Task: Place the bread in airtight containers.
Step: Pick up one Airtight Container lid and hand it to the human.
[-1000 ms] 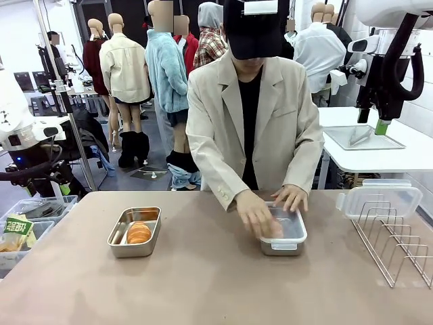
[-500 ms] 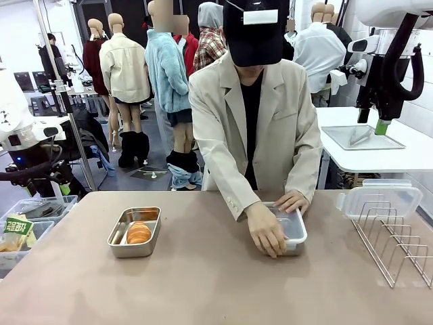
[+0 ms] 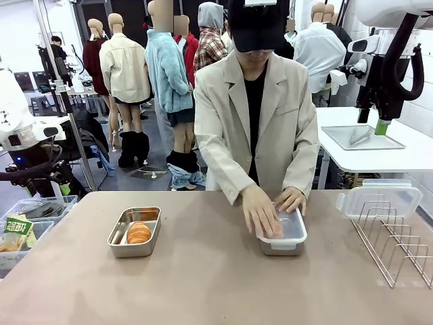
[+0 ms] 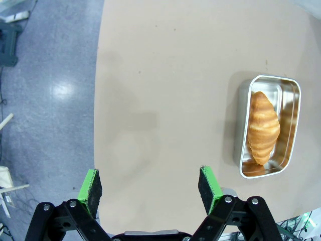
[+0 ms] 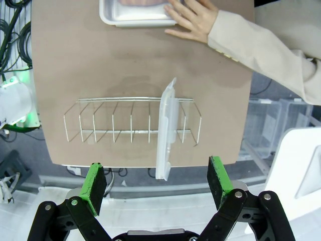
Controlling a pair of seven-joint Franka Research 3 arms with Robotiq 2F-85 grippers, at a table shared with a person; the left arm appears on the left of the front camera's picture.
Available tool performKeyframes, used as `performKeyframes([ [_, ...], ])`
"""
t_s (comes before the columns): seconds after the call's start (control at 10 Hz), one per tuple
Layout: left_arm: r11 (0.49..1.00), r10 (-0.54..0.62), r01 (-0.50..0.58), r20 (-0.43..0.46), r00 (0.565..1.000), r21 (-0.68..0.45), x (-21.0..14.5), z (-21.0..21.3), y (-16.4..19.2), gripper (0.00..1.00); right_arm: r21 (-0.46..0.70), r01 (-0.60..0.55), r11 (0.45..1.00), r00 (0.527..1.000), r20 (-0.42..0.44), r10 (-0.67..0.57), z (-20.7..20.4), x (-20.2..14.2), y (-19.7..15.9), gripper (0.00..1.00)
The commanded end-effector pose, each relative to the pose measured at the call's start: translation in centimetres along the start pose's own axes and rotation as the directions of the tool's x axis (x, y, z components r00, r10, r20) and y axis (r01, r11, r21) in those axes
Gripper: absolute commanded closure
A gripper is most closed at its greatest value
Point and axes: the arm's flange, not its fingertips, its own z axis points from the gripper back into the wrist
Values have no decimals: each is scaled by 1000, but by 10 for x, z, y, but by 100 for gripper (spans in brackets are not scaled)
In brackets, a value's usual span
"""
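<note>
Front: golden-brown ridged croissant roll [image 3: 139, 232] lies in an open rectangular steel tin [image 3: 115, 241] on the tan tabletop [image 3: 203, 284]; a person's hands [image 3: 260, 215] rest on the clear-lidded second tin [image 3: 279, 248]. Wrist views: left gripper [image 4: 149, 186] and right gripper [image 5: 158, 183], fingers spread, empty; clear plastic lid [image 5: 166, 130] upright in wire rack [image 5: 115, 120]. Print on green packet [image 3: 17, 227] reads 곡물과자

One Korean word can be read in these views. At the lower left of the front view, a green packet [image 3: 15, 227] lying in a clear plastic bin [image 3: 49, 206] beside the table [image 3: 203, 284] carries pale printing on its face, which reads 곡물과자.
</note>
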Motion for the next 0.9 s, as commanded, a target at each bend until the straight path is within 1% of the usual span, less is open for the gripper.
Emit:
performKeyframes([
  [0.0, 1000, 8, -8, 3, 1000, 7, 0, 2, 0, 0, -3, -1, 1000, 1000, 1, 1, -1, 0, 1, 0],
  [0.8, 1000, 8, -8, 3, 1000, 7, 0, 2, 0, 0, -3, -1, 1000, 1000, 1, 1, -1, 0, 1, 0],
])
